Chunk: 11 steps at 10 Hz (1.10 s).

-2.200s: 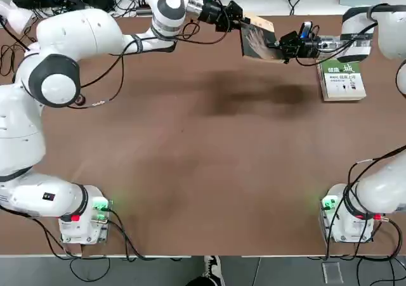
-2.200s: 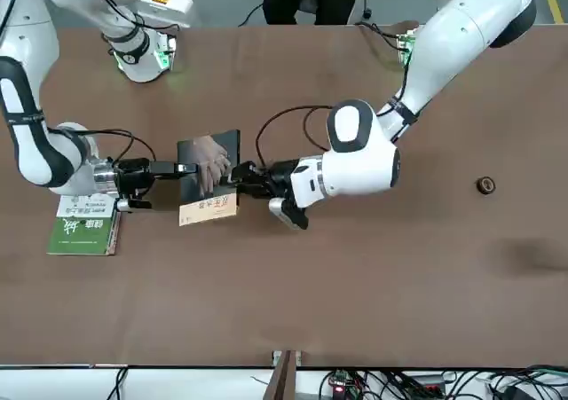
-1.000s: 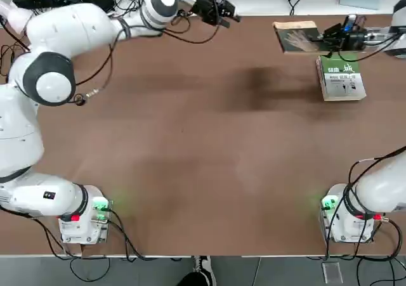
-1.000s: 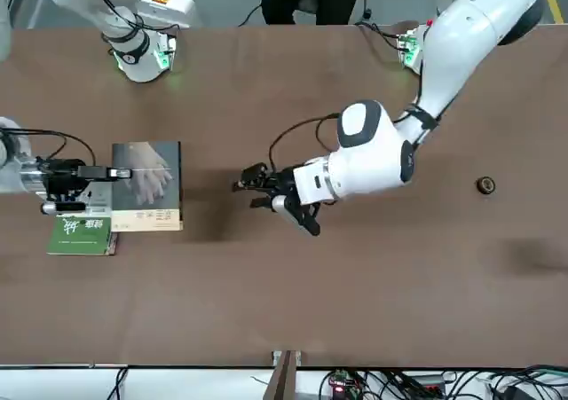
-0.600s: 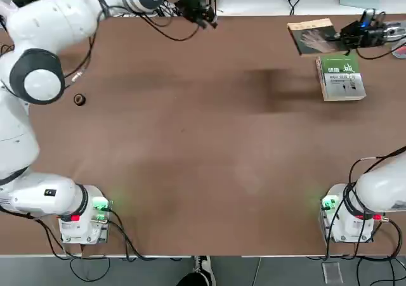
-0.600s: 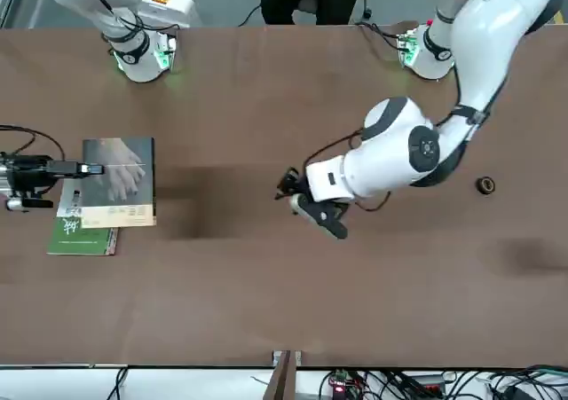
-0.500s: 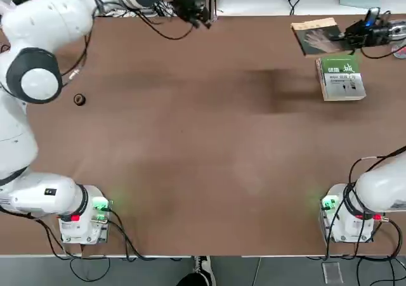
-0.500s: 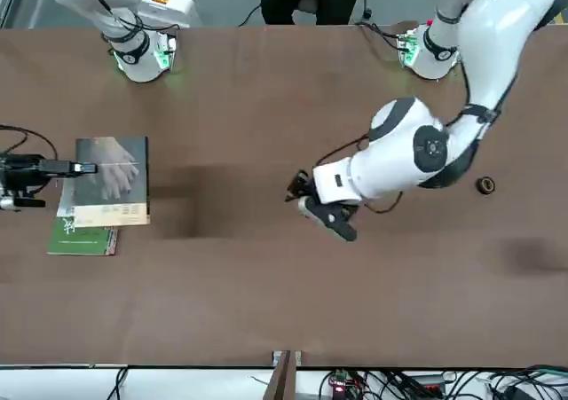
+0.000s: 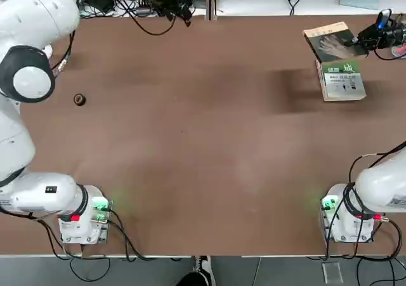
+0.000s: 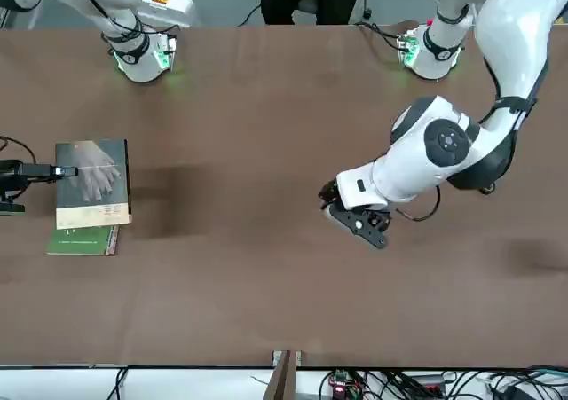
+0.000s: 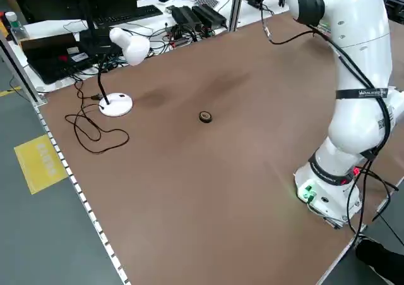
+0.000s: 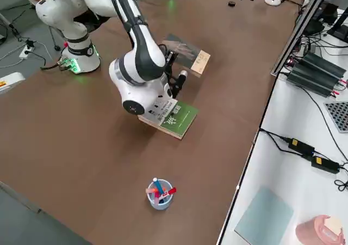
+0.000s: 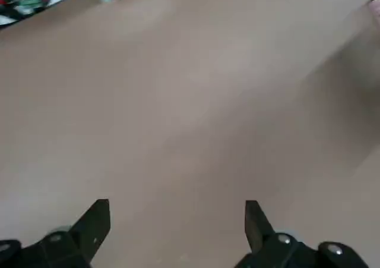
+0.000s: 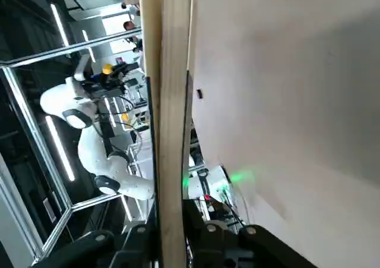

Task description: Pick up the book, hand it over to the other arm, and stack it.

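Note:
The book, thin and dark grey with a pale hand on the cover, hangs level at the far right of the table. My right gripper is shut on its edge. In the front view the book overlaps the upper part of the thicker green-and-white book. The right wrist view shows the book edge-on between my fingers. My left gripper is open with nothing in it. It hovers over bare table near the far edge, left of centre.
The green-and-white book lies flat on the table. A small dark round object sits at the left. A cup of pens stands near the right side edge. A desk lamp stands off the left side.
My left gripper has opened wide and drawn back leftward along the far edge. My right gripper has carried the book to the right, over the green-and-white book.

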Each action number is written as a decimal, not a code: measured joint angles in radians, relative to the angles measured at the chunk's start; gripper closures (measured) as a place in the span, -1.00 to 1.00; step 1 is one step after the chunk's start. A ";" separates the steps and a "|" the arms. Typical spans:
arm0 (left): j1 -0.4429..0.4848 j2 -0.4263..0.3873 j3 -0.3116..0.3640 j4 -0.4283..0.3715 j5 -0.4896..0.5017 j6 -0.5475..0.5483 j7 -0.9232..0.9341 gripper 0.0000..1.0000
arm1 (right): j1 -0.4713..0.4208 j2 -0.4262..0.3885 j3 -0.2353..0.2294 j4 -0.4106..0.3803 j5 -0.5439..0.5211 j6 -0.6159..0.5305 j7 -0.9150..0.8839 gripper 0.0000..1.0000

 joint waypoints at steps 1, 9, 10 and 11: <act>0.010 -0.016 0.002 0.000 0.020 -0.040 -0.003 -1.00 | -0.017 0.031 0.000 0.033 -0.030 -0.007 -0.018 0.62; 0.228 -0.075 0.002 -0.059 0.031 -0.193 -0.003 -1.00 | -0.100 0.181 0.008 0.265 -0.151 -0.121 -0.112 0.62; 0.249 -0.085 0.000 -0.077 0.031 -0.193 -0.004 -1.00 | -0.110 0.197 0.016 0.285 -0.167 -0.132 -0.141 0.62; 0.271 -0.093 -0.005 -0.094 0.031 -0.193 -0.004 -1.00 | -0.123 0.213 0.025 0.300 -0.179 -0.139 -0.165 0.62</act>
